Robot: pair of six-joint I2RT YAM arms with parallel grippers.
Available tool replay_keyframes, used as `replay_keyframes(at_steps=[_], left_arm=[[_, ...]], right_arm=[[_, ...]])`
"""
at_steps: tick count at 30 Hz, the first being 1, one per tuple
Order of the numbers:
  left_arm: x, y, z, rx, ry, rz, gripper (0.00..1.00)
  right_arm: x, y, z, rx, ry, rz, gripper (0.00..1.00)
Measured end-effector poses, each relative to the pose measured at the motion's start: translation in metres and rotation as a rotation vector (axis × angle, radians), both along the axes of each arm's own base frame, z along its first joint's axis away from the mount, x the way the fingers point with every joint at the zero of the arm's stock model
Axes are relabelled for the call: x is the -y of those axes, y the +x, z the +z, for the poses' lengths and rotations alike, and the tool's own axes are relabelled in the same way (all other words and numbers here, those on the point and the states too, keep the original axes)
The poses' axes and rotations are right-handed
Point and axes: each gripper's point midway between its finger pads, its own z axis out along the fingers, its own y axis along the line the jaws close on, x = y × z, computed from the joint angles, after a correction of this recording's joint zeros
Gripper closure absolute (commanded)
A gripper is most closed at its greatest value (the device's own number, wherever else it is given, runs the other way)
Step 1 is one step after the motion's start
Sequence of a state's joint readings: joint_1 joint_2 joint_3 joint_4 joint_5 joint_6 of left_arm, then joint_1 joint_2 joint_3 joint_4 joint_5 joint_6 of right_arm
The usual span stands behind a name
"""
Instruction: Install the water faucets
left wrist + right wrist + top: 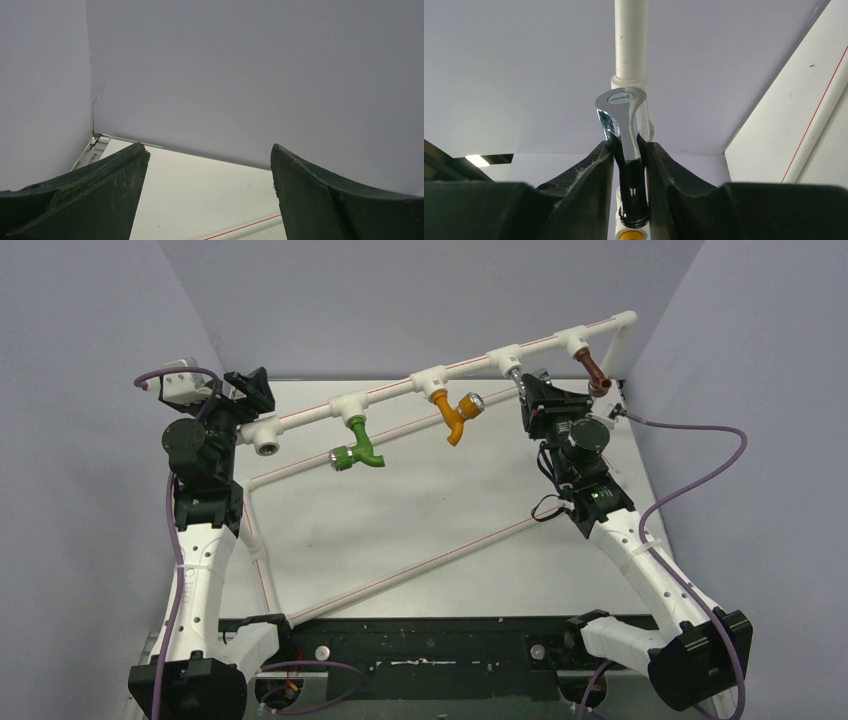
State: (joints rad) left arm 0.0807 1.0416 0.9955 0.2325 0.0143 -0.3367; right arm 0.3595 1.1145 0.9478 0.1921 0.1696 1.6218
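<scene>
A white pipe rail [400, 390] runs across the back of the table. A green faucet [358, 448], an orange one [457, 412] and a brown one [592, 370] hang from its tees. My right gripper [535, 392] is at the tee between the orange and brown ones, opening around the chrome water faucet [517, 376]. The right wrist view shows that faucet [621, 117] between the fingers of the gripper [629, 150], below the white pipe [630, 40]. My left gripper [255, 390] is open and holds nothing; its wrist view [210, 150] shows only wall, table and a red-striped pipe.
The rail's left end has a bare fitting [266, 446] just below the left gripper. Thin white pipes with red stripes [420, 565] lie across the table. Grey walls [420, 290] close in the back and both sides. The orange faucet's end [633, 235] shows under the right fingers.
</scene>
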Motion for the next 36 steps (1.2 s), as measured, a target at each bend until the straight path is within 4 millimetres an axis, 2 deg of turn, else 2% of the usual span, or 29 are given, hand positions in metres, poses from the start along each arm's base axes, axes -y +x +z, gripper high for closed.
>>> replay_keyframes(at_steps=[2,6,9,15,23,29,36], left_arm=[[0.000,0.000,0.000,-0.001,0.000,0.000,0.10],[0.000,0.000,0.000,-0.001,0.000,-0.002,0.10],[0.001,0.000,-0.001,-0.002,0.000,-0.002,0.10],[0.001,0.000,-0.001,-0.002,0.000,-0.003,0.10],[0.001,0.000,-0.001,-0.002,0.000,-0.003,0.10],[0.001,0.000,0.000,-0.001,0.000,-0.003,0.10],[0.001,0.000,0.000,-0.001,0.000,-0.003,0.10]], right_arm=[[-0.001,-0.001,0.000,-0.004,0.011,0.006,0.53],[-0.030,-0.018,-0.004,-0.029,0.010,0.130,0.44],[-0.036,-0.027,-0.005,-0.033,0.007,0.170,0.37],[-0.028,-0.046,-0.014,-0.059,-0.052,0.175,0.33],[-0.007,-0.075,-0.015,-0.045,-0.239,0.139,0.32],[0.011,-0.086,-0.013,0.009,-0.472,0.090,0.31],[0.018,-0.090,0.006,0.163,-0.874,0.088,0.30]])
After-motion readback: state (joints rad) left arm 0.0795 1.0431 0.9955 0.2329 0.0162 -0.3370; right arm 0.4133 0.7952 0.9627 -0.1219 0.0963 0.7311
